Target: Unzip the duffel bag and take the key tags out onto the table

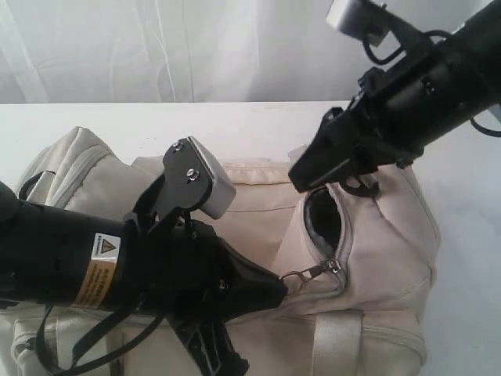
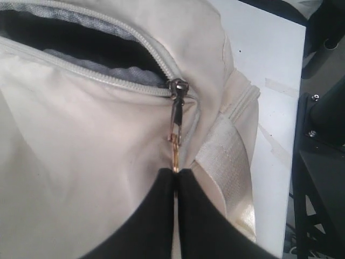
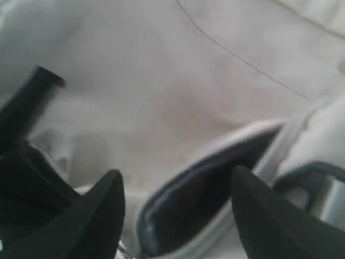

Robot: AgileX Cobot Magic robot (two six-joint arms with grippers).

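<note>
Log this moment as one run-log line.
left tool: shut on zipper pull | right tool: open over opening | duffel bag: partly unzipped | key tags: not in view

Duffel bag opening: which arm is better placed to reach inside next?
Right, probably. The right gripper hangs open at the opening, while the left gripper is shut on the zipper pull.

The only marking is a warning sticker (image 1: 100,270) on the left arm (image 1: 47,243): a black triangle sign on white, above a yellow-orange field whose print is too small to read.
</note>
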